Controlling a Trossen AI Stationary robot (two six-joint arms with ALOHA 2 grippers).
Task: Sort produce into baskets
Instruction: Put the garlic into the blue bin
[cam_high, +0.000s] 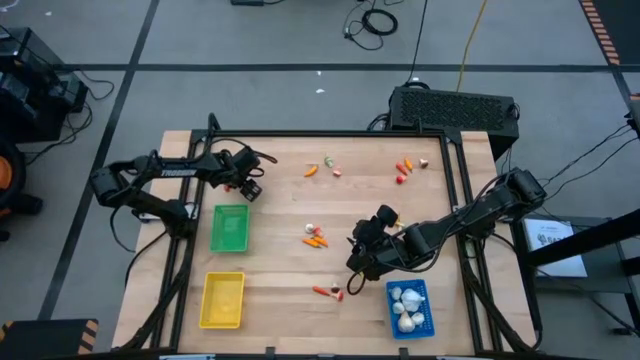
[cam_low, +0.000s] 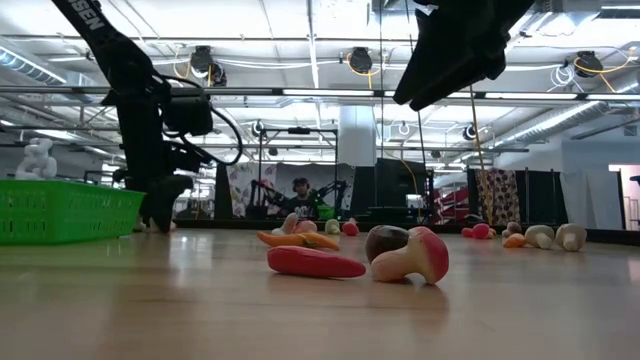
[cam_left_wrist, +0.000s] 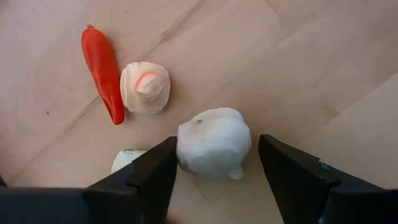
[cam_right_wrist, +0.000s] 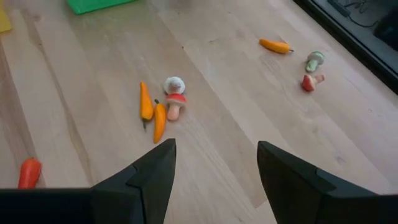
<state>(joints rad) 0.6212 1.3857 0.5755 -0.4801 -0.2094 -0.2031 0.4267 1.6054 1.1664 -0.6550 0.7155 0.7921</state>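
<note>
My left gripper (cam_high: 248, 186) is low over the table just beyond the green basket (cam_high: 215, 228). It is open, with its fingers on either side of a white garlic bulb (cam_left_wrist: 214, 142) that rests on the wood. A red pepper (cam_left_wrist: 102, 71), a pale mushroom piece (cam_left_wrist: 145, 87) and another pale bit (cam_left_wrist: 127, 158) lie beside the bulb. My right gripper (cam_high: 358, 255) is open and empty, raised above the table's middle. It also shows in its wrist view (cam_right_wrist: 214, 174). The yellow basket (cam_high: 205, 300) sits near left. The blue basket (cam_high: 428, 305) at near right holds white bulbs (cam_high: 405, 308). My left gripper comes down on the white bulb from above, with one finger (cam_left_wrist: 155, 171) right at the bulb's side (cam_left_wrist: 183, 146) and the other finger (cam_left_wrist: 286, 168) a small gap away. I cannot tell whether the near finger touches it. The bulb lies on the table.
Orange carrots and a mushroom (cam_high: 315, 237) lie mid-table. A red pepper and a mushroom (cam_high: 328, 292) lie near the front, close in the low view (cam_low: 315, 262). More pieces lie at the far side (cam_high: 320, 168) and far right (cam_high: 405, 170). A black frame edges the table.
</note>
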